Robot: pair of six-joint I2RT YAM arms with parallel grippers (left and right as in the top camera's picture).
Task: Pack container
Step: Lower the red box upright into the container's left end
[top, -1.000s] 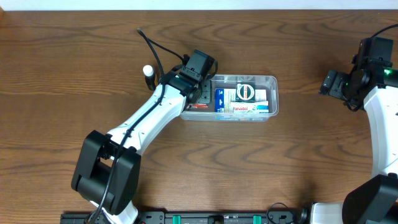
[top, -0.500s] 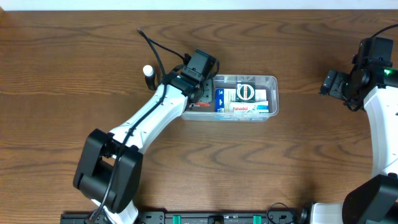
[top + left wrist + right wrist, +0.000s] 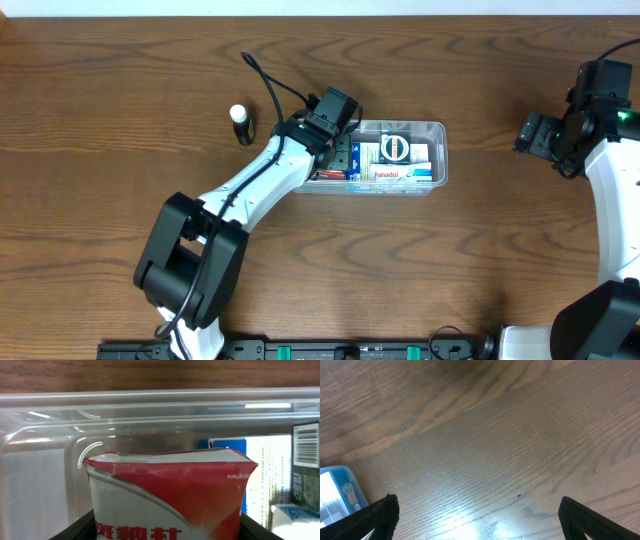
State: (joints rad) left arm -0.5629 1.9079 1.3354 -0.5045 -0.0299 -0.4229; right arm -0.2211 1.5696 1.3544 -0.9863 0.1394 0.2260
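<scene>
The clear plastic container [image 3: 437,132] lies mid-table and holds several small boxes, among them a blue one and a white Panadol box [image 3: 398,174]. My left gripper [image 3: 332,160] is over the container's left end, shut on a red and white box [image 3: 167,495] that sits inside the tub. The container's far wall [image 3: 160,402] runs across the top of the left wrist view. My right gripper [image 3: 479,515] is open and empty above bare table at the far right. The container's corner [image 3: 335,492] shows at the left edge of the right wrist view.
A small dark bottle with a white cap [image 3: 240,122] stands on the table left of the container. The right arm [image 3: 580,120] hovers at the table's right edge.
My left gripper has moved slightly right and down at the container's left end, with the red and white box. The bottle is now uncovered. The right arm has not moved.
</scene>
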